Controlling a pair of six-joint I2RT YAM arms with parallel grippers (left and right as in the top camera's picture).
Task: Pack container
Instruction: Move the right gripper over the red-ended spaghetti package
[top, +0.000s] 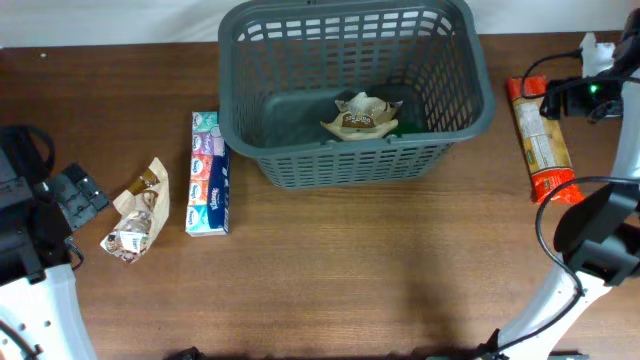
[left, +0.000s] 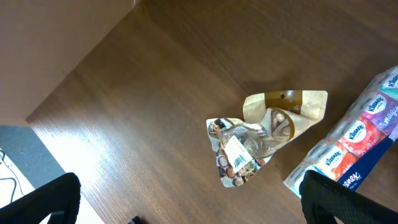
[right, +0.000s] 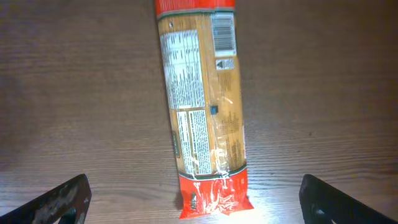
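The dark grey slotted container (top: 340, 165) stands at the back middle of the table. It holds a tan snack bag (top: 360, 115) and something green (top: 408, 125). My left gripper (top: 78, 195) is open and empty, hovering left of a clear and tan snack bag (top: 135, 215), which also shows in the left wrist view (left: 261, 137) ahead of the open jaws (left: 193, 205). My right gripper (top: 562, 100) is open over a long red-ended pasta packet (top: 540, 140). In the right wrist view the packet (right: 202, 106) lies between the spread jaws (right: 199, 202), untouched.
A multi-pack of tissues (top: 208, 175) lies between the snack bag and the container's left side; it also shows in the left wrist view (left: 360, 137). The table's left edge (left: 37, 124) runs close behind the left gripper. Cables hang by the right arm.
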